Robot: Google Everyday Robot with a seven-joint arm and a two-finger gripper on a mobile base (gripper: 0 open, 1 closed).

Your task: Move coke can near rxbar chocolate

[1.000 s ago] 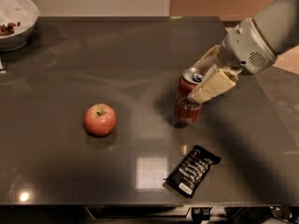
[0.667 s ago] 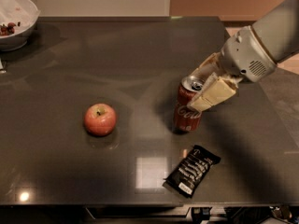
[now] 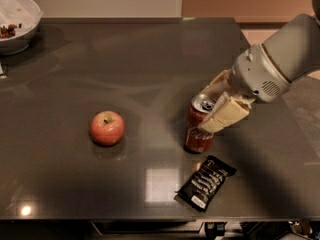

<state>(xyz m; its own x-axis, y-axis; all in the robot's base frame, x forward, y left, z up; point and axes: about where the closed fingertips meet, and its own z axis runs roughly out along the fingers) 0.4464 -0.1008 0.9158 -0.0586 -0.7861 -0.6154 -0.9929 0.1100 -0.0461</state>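
Red can [image 3: 198,134] with a silver top, leaning slightly, is right of centre on a dark grey table [image 3: 150,59]. The cream gripper [image 3: 209,109] reaches in from 2 o'clock and is opening around the can near its top. A black bar [image 3: 206,182] lies near the can at 5 o'clock, not touching it. An apple [image 3: 107,128] is at its 9 o'clock, and a white bowl [image 3: 20,21] at 10 o'clock.

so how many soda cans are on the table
1. The small red cylindrical coke can stands right of centre on the dark table, just behind the flat black wrapped bar, with the hand opening around its top. The arm may hide some table.
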